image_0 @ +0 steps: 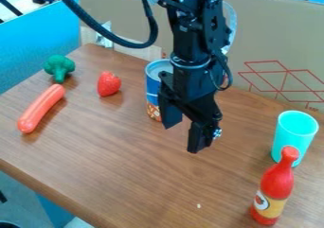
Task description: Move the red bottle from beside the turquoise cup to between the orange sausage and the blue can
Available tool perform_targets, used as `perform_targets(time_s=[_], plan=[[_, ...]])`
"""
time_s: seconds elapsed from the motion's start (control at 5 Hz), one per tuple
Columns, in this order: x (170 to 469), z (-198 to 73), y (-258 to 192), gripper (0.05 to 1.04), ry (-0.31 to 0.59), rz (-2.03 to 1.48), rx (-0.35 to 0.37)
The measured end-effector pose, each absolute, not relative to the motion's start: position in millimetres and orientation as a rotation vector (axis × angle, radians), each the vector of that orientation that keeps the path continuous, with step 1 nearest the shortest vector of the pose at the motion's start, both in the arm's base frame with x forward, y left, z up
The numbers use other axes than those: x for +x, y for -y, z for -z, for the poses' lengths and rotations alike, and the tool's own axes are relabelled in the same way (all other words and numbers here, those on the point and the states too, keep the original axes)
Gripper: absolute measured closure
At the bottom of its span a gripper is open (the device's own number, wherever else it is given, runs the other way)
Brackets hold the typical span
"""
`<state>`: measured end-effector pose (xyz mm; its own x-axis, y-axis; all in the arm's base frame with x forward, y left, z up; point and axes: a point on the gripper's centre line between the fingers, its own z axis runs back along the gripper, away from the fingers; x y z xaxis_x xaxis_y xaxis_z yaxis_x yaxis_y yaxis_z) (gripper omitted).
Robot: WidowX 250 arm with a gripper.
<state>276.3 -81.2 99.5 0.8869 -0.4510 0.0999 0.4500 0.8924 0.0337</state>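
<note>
The black gripper (182, 136) hangs over the middle of the wooden table, its two fingers apart and nothing between them. Partly hidden behind it stands a blue can (154, 90) with a brown patterned lower part. A red strawberry (109, 84) lies left of the can. Farther left are a green broccoli (59, 67) and, just in front of it, an orange-red sausage (41, 108). Over on the right a turquoise cup (295, 135) stands upright, and a red bottle (274, 188) with a yellow label is upright in front of it.
A cardboard panel (265, 47) rises along the table's back edge. The wooden table (139, 175) has its front edge running down from the left. A blue panel (31, 42) is beyond the left side.
</note>
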Motion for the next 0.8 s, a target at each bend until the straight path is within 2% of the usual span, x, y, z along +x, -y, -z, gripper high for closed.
perform_targets(time_s=[0.2, 0.4, 0.6, 0.8], plan=[[273, -91, 82, 0.083, 0.072, 0.470, 0.011], [269, -103, 92, 0.083, 0.076, 0.477, 0.011], [266, -135, 114, 0.083, 0.160, 0.522, 0.024], [257, -162, 134, 0.083, 0.232, 0.570, 0.000]])
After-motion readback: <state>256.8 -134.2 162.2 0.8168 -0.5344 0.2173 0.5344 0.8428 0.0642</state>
